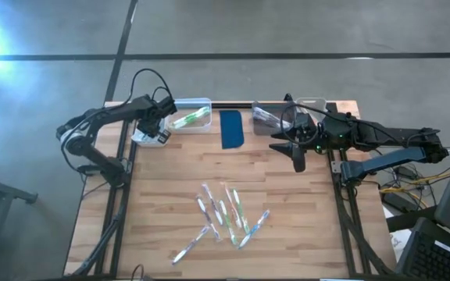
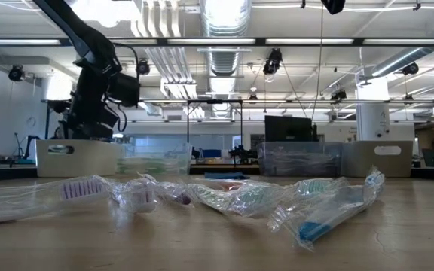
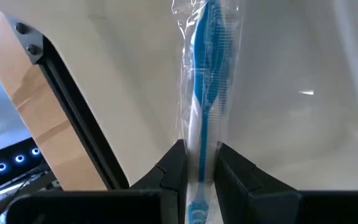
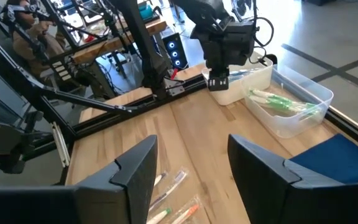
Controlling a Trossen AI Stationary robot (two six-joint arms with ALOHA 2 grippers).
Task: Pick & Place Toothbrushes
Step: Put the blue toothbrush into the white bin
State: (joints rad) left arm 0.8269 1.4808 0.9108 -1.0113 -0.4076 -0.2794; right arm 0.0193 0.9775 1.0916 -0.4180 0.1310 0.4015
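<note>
left gripper (image 3: 201, 180) clamped on a wrapped blue toothbrush (image 3: 207, 81), pinched near one end between the two dark fingers (image 3: 173, 171); long axis running straight out ahead of the fingers, wrapper trailing along the shaft. held over the pale grey bin (image 1: 148, 134) at the far left corner of the table (image 1: 287, 195), just left of the clear bin (image 1: 190, 117) that already holds green-accented brushes. pale bin wall filling the left wrist view behind the brush, so probably poised for a drop: the coming move likely turns on keeping that long axis in line with the bin's length before letting go, since a brush lying crosswise could hang on a rim. left arm reaching in from the table's left edge, elbow folded low, wrist pitched down over the bin; seen in the low view as a dark wrist (image 2: 96, 90) above the pale bin at far left. right gripper (image 4: 188, 165) parted and empty, fingers well apart, hovering at the far right just near of the right-hand bins (image 1: 287, 115), facing left across the table toward the other arm. dark blue pad (image 1: 231, 129) lying between the two sets of bins. remaining toothbrushes (image 1: 225, 218) scattered in a loose heap on the near middle of the table, well apart from both grippers, mostly lying near-to-far or on a slant; about midway between the arms, with neither plainly closer.
</note>
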